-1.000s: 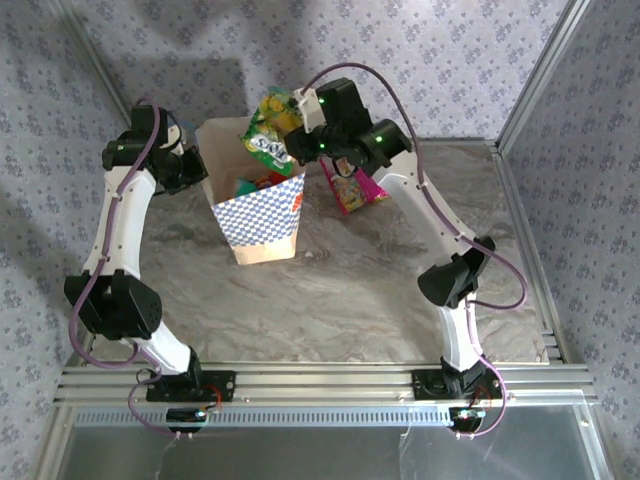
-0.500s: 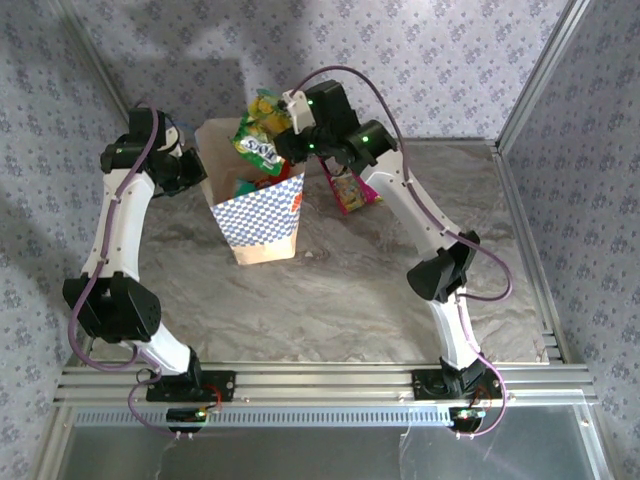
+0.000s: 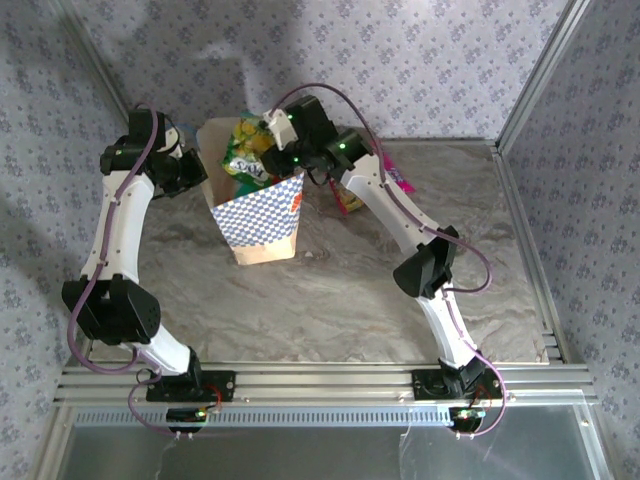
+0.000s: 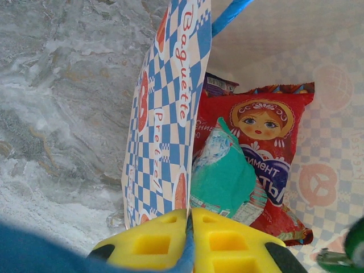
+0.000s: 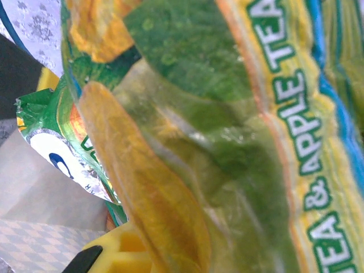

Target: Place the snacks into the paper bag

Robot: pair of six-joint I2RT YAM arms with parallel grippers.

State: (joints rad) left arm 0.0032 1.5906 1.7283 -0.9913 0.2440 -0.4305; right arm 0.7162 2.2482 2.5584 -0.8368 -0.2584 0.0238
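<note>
Top external: the paper bag (image 3: 262,215) stands upright toward the far left corner of the table (image 3: 350,290). The left gripper (image 3: 196,172) pinches the bag's left rim. The right gripper (image 3: 268,150) holds the green-yellow packet (image 3: 243,150) over the mouth, its lower end about level with the rim. My worry is that the broad packet catches the rim and tips the light bag, or slides down the outside if I release too high. A pinkish packet (image 3: 401,181) lies near the table's far edge. The right arm crosses it, so I cannot tell whether it is one packet or two.

Left wrist: the yellow fingers (image 4: 227,242) are closed on the bag's checked wall. Inside lies a red packet (image 4: 267,131) with a teal packet (image 4: 224,179) on top. A dark packet behind them is mostly covered. If this pinch slips, I expect the wall to fold inward and narrow the opening.

Right wrist: the green-yellow packet sits blurred against the lens. One yellow finger (image 5: 116,253) shows beneath it. The contact itself is hidden, but I judge the grip clamped on the packet.
</note>
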